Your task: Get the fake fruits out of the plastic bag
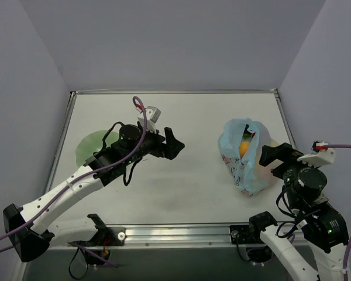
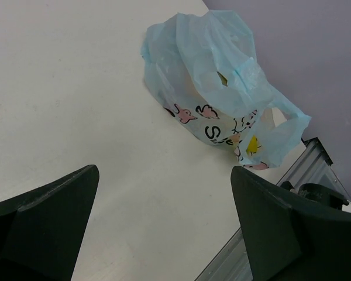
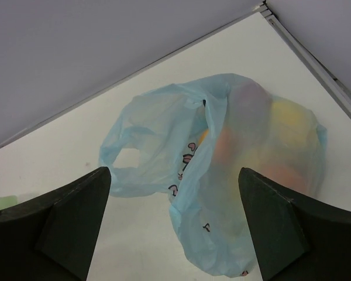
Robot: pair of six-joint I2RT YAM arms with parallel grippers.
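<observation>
The light-blue plastic bag (image 1: 243,157) lies on the right of the table, its mouth toward the far side. An orange fruit (image 1: 244,147) shows through the opening. The bag also shows in the left wrist view (image 2: 219,88). In the right wrist view the bag (image 3: 222,175) holds blurred orange, yellow and reddish fruits (image 3: 281,134) behind its film. My left gripper (image 1: 174,143) is open and empty, mid-table, well left of the bag. My right gripper (image 1: 269,155) is open and empty, just right of the bag, facing it.
A pale green round plate (image 1: 93,146) lies at the left, partly under my left arm. A metal rail (image 1: 181,233) runs along the table's near edge. Grey walls enclose the table on three sides.
</observation>
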